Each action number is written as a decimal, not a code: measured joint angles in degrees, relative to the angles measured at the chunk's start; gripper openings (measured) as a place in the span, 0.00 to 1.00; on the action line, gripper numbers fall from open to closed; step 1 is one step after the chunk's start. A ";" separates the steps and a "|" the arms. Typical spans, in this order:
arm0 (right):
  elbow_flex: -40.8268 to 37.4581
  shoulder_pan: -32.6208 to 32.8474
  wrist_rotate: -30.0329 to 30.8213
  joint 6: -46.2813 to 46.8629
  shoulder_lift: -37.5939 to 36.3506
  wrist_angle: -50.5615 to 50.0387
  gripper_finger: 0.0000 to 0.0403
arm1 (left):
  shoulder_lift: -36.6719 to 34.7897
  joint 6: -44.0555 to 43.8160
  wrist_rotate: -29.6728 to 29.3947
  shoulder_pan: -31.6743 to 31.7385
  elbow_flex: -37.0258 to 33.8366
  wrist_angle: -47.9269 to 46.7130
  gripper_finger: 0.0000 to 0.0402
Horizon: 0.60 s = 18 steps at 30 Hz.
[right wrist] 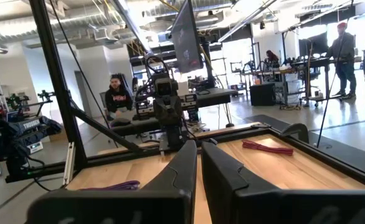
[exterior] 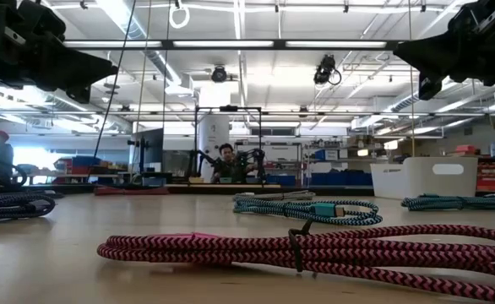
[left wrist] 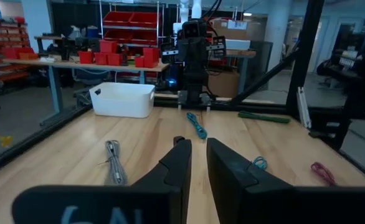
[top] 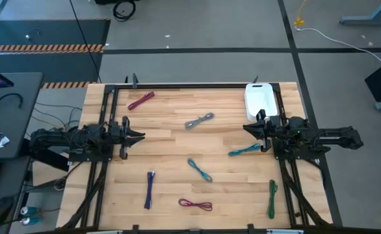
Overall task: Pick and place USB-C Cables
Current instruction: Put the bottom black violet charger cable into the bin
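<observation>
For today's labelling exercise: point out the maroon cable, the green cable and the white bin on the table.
maroon cable (top: 141, 101), high view, middle of the bundle.
green cable (top: 272, 198), high view, midway along its length.
white bin (top: 261, 95), high view, on its far rim.

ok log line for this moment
left claw: part open, empty, left edge | right claw: shut, empty, by white bin | cables: none picked

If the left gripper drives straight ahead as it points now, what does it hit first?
Probably the right gripper, near the line ahead of the left gripper; the teal cable is below. The gripper seems raised, so it may pass over the cable.
</observation>
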 joint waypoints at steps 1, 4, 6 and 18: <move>-0.01 0.00 -0.02 0.00 0.00 0.00 0.07 | 0.00 -1.43 0.00 0.02 0.00 0.04 0.15; 0.01 -0.01 -0.01 0.00 0.01 0.00 0.07 | 0.00 -1.83 -0.18 0.13 0.00 1.10 0.14; 0.01 0.00 -0.02 0.00 0.00 0.00 0.07 | 0.00 -0.74 -0.66 0.13 0.02 2.75 0.13; 0.00 -0.01 0.00 0.00 0.01 0.00 0.07 | 5.00 13.40 -0.49 0.12 2.28 22.28 0.01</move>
